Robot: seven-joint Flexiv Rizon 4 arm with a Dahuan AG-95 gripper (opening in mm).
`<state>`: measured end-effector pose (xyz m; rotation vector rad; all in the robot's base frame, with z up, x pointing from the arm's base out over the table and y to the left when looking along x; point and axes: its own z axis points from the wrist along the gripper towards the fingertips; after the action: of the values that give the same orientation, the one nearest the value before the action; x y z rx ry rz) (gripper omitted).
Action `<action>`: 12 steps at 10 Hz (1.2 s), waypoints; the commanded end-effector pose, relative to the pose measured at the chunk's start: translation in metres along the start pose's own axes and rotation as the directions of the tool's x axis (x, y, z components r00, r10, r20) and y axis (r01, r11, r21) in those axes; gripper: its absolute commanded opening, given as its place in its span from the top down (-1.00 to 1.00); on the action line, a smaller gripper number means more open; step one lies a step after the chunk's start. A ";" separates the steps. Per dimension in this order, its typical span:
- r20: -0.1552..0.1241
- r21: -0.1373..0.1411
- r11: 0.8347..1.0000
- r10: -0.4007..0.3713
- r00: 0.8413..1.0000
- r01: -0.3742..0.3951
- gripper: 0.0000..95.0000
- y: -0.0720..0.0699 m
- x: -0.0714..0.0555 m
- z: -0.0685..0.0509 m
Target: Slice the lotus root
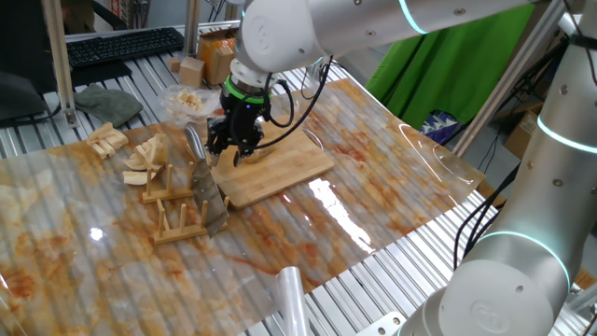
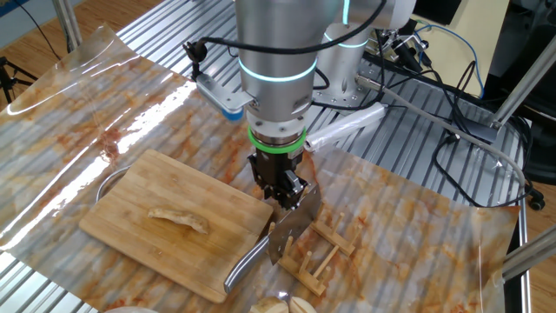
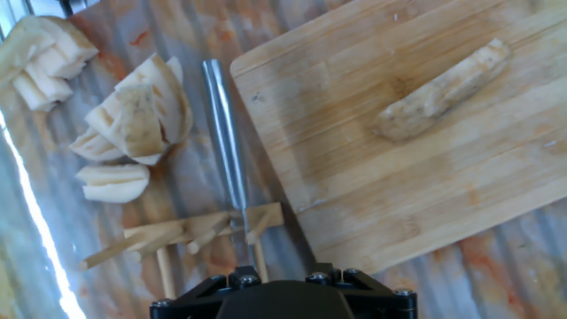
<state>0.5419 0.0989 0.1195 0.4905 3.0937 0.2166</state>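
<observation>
A pale, elongated piece of lotus root [image 2: 178,219] [image 3: 443,89] lies on the wooden cutting board [image 1: 280,173] [image 2: 130,200] [image 3: 354,177]; the gripper hides it in one fixed view. A knife [image 1: 207,182] [image 2: 291,228] [image 3: 226,133] with a steel handle stands edge-down in a small wooden rack [image 1: 177,219] [image 2: 317,256] [image 3: 177,239] beside the board. My gripper [image 1: 235,149] [image 2: 282,193] hangs just over the knife's blade, its fingers apart and holding nothing. In the hand view only the gripper body shows, not the fingertips.
Larger tan wedge pieces [image 1: 149,154] [image 3: 133,115] lie left of the rack. A clear bag of pale bits [image 1: 187,101] sits behind them. A stained plastic sheet [image 1: 373,187] covers the table. A second arm's base [image 1: 522,271] stands at the right, and a keyboard [image 1: 121,45] lies at the back left.
</observation>
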 end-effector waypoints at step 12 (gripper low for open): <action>-0.025 -0.032 0.999 0.016 1.000 -0.016 0.20 0.001 0.000 0.001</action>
<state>0.5408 0.1002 0.1175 0.5175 3.1027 0.2701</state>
